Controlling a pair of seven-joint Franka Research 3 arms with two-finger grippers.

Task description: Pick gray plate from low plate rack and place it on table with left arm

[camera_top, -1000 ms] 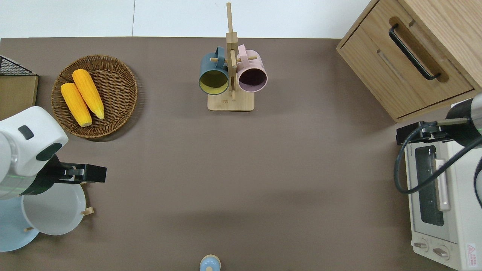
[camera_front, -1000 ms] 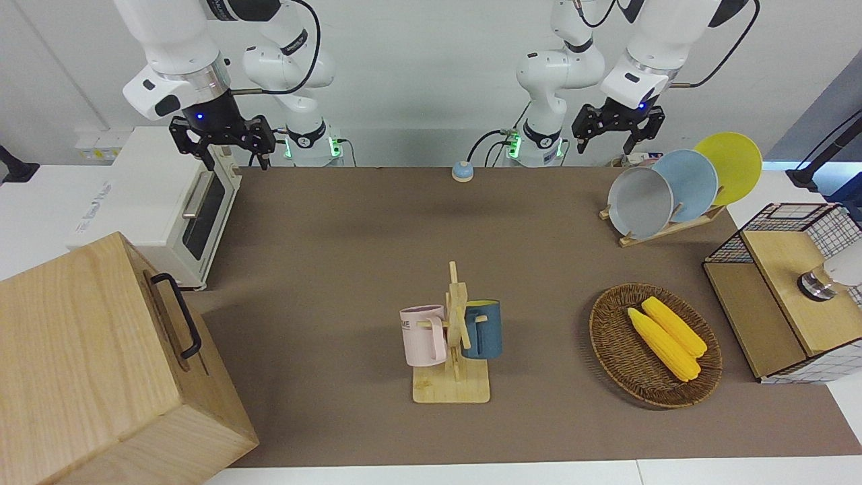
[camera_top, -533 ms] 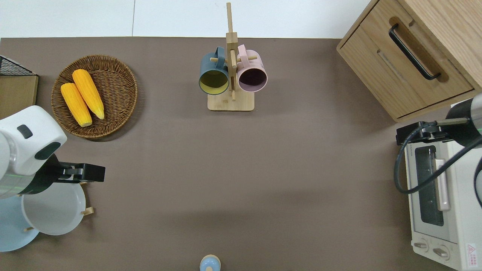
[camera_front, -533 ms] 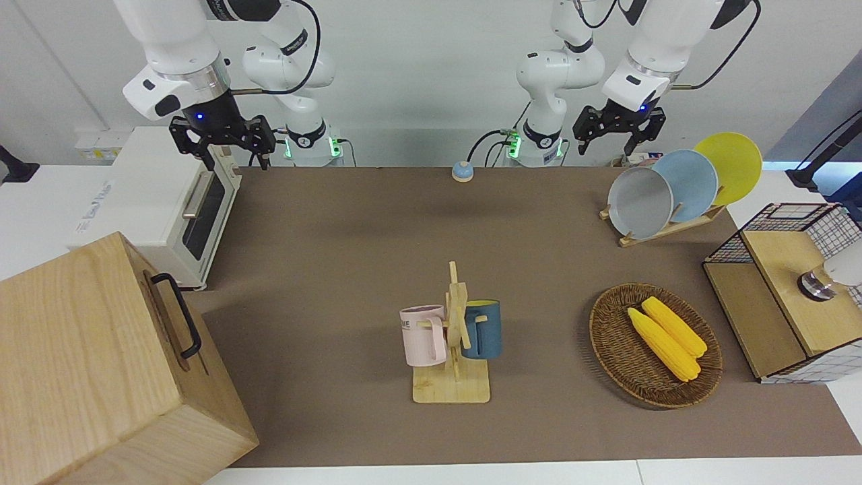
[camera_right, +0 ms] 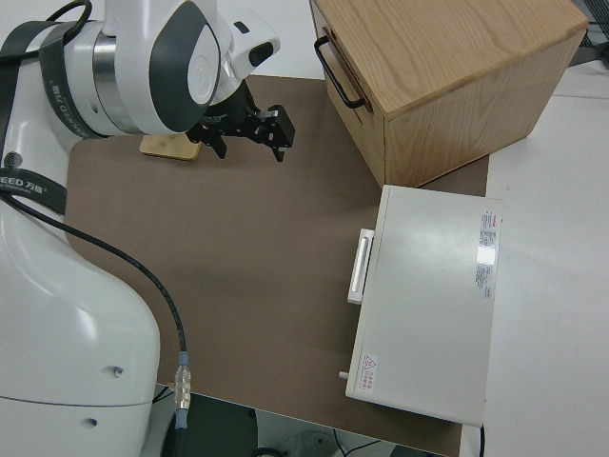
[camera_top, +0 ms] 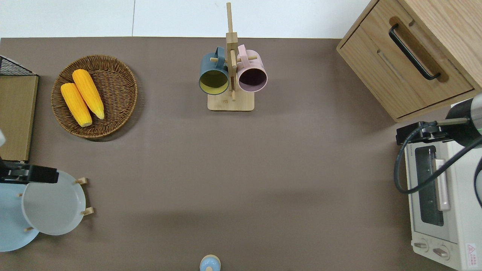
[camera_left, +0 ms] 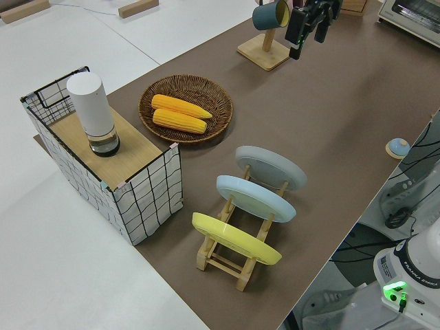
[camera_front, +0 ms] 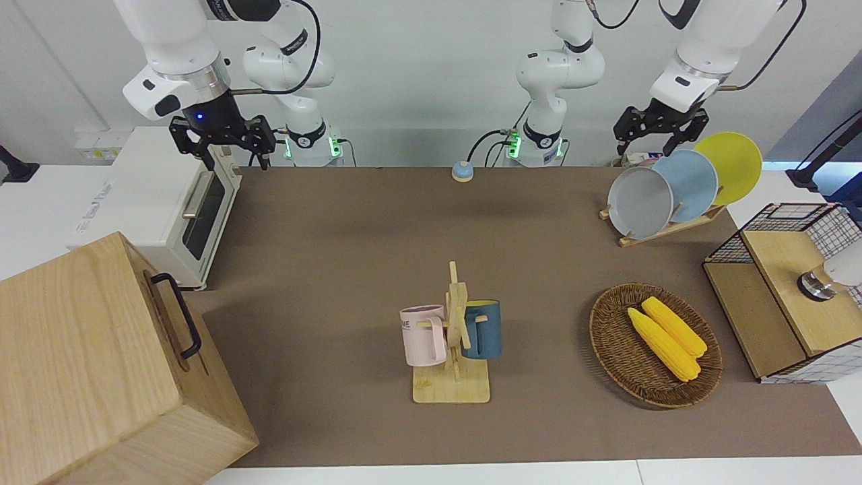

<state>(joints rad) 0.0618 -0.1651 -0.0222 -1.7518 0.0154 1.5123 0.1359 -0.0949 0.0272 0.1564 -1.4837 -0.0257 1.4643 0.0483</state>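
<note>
Overhead view: the left tool (camera_top: pixel 28 175) hangs over the upper rim of the gray plate (camera_top: pixel 52 207), fingers apart, holding nothing.
Plate place: in the low plate rack (camera_front: pixel 663 229), at the left arm's end of the tabletop (camera_top: pixel 241 169).
Plate pose: on edge, tilted, face toward the middle of the table.
Handling: probably stiff, smooth, breakable; take the top rim.
Right arm: parked.

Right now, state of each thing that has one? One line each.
gray plate: slanted in the low plate rack, ungripped
left gripper: open, over the rack's plates
right arm: parked
toaster oven: door shut
wooden cabinet: drawer shut
mugs: hung on stand
</note>
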